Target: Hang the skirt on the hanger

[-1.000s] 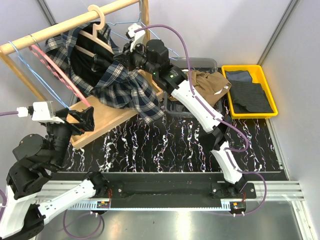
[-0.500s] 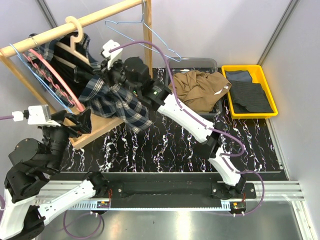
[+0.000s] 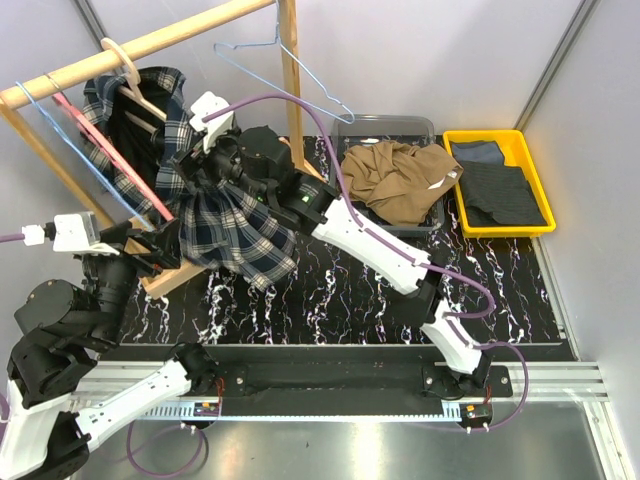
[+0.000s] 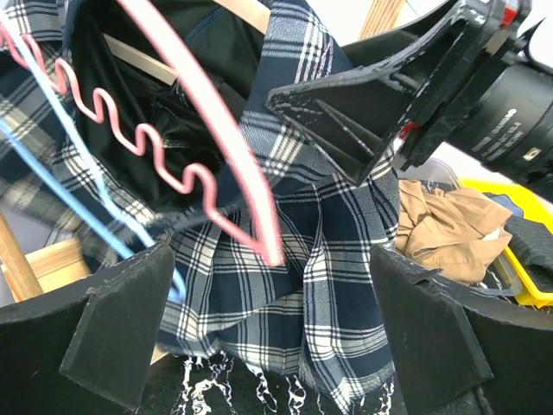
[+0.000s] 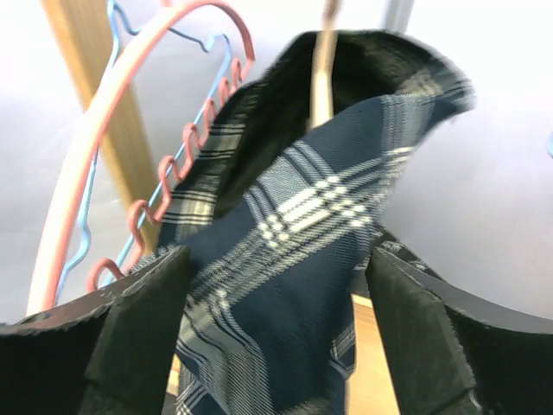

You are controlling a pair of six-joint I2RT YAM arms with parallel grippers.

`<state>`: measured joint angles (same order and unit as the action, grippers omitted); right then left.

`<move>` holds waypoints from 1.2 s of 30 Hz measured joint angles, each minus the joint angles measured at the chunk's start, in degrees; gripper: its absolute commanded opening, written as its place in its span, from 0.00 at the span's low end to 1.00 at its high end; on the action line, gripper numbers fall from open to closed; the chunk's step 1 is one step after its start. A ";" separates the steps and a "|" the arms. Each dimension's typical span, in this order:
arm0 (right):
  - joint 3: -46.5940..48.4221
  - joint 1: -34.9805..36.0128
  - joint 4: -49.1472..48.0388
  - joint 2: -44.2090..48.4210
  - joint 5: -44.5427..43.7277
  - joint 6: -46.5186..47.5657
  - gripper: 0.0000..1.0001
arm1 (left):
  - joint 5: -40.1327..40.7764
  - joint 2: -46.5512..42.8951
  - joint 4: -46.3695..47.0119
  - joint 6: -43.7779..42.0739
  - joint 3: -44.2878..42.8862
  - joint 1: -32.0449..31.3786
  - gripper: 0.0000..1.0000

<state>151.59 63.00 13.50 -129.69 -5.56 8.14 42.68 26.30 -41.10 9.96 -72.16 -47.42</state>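
The tan-brown skirt lies crumpled in a grey bin at the back; the left wrist view shows the skirt at its right edge. One light-blue wire hanger hangs from the rail by the post. Another blue wire hanger hangs at the rail's left end. My right gripper is open, its fingers on either side of a hanging plaid shirt without clamping it. My left gripper is open and empty below the rack, facing the plaid shirt.
The plaid shirt hangs on a wooden hanger from the wooden rail. A pink wavy hanger hangs beside it. The rack's post and base stand at the left. A yellow tray holds dark grey cloth.
My right arm has slid the wooden hanger with the plaid shirt leftwards along the rail, then its jaws opened. The left arm has barely moved.
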 measured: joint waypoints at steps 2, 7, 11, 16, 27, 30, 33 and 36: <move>-1.49 0.00 0.26 1.57 -1.73 0.96 0.96 | -0.48 0.00 0.00 -0.26 0.00 0.00 0.99; -8.59 0.00 1.27 9.94 -7.54 3.67 1.00 | -3.76 0.00 -0.02 -1.36 -0.11 0.00 0.99; -17.55 -0.26 1.22 21.11 -11.74 4.92 1.00 | -8.79 0.13 0.04 -2.97 -1.09 0.00 0.99; -31.10 -4.92 0.96 36.83 -14.60 1.18 0.99 | -17.18 2.49 0.59 -4.57 -5.22 0.00 0.99; -61.29 -25.05 5.25 53.64 -15.63 -14.23 0.98 | -33.46 19.58 6.84 -3.74 -5.22 0.00 0.99; -65.51 -31.82 6.75 51.84 -12.31 -17.33 0.97 | -36.98 22.97 11.06 -1.92 -0.74 0.00 0.99; -67.12 -37.55 7.26 46.86 -8.15 -18.97 0.97 | -39.78 25.59 14.99 0.15 3.45 0.00 0.99; -67.28 -39.87 7.41 40.81 -5.16 -18.91 0.98 | -40.94 28.13 19.67 2.51 7.61 0.00 0.99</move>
<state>84.31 23.14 20.91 -88.88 -10.72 -10.76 1.74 54.43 -21.43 12.47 -64.55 -47.42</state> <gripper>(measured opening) 0.974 0.987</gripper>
